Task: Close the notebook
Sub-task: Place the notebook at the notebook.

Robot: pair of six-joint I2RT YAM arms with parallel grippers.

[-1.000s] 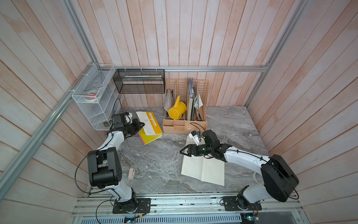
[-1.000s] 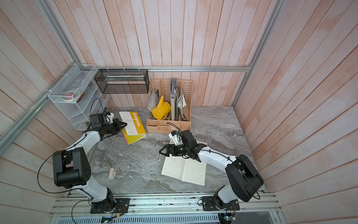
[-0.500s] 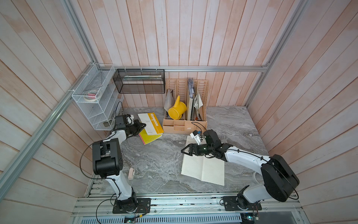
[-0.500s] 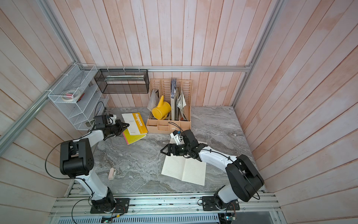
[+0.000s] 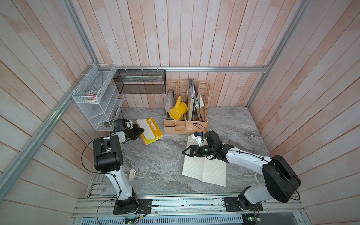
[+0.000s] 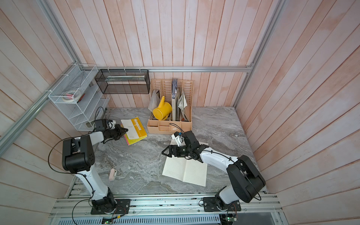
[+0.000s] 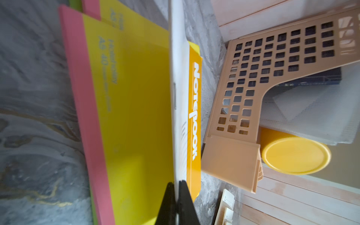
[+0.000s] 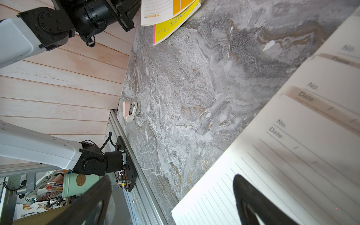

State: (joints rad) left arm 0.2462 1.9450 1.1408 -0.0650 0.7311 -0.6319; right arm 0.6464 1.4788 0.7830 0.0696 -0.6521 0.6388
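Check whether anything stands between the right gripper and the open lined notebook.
Nothing visible does. The right gripper, fingers open, is over the open notebook's left edge, with only bare lined page by the near corner.

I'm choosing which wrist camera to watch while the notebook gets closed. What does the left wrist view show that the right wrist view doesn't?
Only the left wrist view: the beige file rack and the yellow watering can.
Only the right wrist view: the open lined notebook with the open right gripper at its edge, and a small pink item by the table edge.
Both: the left gripper, the orange notebook, the yellow notebook beneath it, and the marble table.
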